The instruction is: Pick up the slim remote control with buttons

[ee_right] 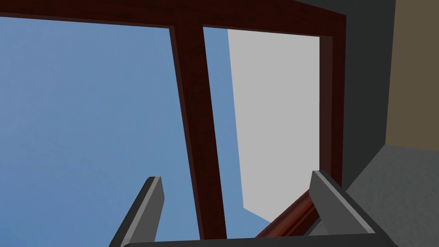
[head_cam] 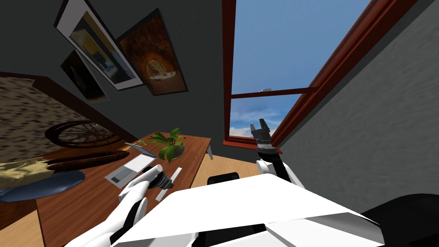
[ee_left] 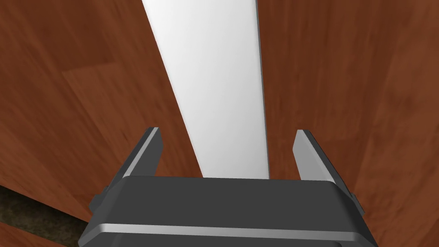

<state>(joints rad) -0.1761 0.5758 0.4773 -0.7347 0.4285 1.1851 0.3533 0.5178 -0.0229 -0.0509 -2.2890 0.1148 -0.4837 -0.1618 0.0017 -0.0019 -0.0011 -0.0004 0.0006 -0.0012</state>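
A slim white remote (head_cam: 169, 183) lies flat on the brown wooden table (head_cam: 85, 206), near its right edge. My left gripper (head_cam: 165, 183) hangs right over it. In the left wrist view the remote (ee_left: 218, 90) is a long plain white bar running between my two open fingers (ee_left: 151, 148) of the left gripper (ee_left: 227, 148), with a gap on each side. No buttons show on its face. My right gripper (head_cam: 260, 126) is raised in front of the window, and its fingers (ee_right: 152, 201) stand open around nothing.
On the table behind the remote lie an open grey laptop (head_cam: 130, 165), a potted green plant (head_cam: 169, 143), a dark long object (head_cam: 85, 159) and a blue cushion with yellow cloth (head_cam: 38, 182). A dark wheel (head_cam: 81, 134) leans at the wall. The table edge runs just right of the remote.
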